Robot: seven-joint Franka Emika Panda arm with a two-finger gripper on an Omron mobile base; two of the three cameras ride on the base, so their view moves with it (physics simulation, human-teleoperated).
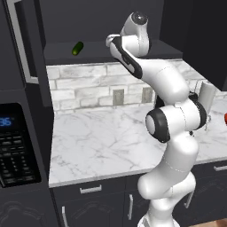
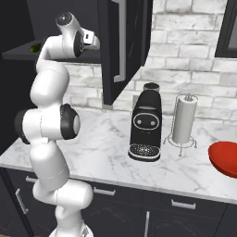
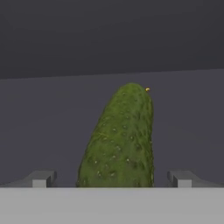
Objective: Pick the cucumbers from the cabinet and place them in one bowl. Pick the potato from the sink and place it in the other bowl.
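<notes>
In the hand view a knobbly green cucumber [image 3: 120, 140] lies on the dark shelf [image 3: 43, 127] of the cabinet, running away from the camera between the two finger tips [image 3: 41, 179], which stand far apart on either side of it. The gripper [image 3: 113, 180] is spread wide and released, its tips clear of the cucumber's sides.

From the left base view the white arm reaches up into the open cabinet [image 1: 111, 48], and the same cucumber [image 1: 78, 48] rests on the shelf further left (it lies tilted, near the shelf's front edge). Below, the marble counter [image 1: 97, 142] runs beneath a pale brick backsplash, with a black microwave [image 1: 15, 146] at the left.

The right base view shows the cabinet door [image 2: 122, 41] swung open with its silver bar handle, a black coffee machine [image 2: 145, 125] beside a paper towel holder [image 2: 183, 121], and the red bowl [image 2: 224, 158] at the counter's right edge.
</notes>
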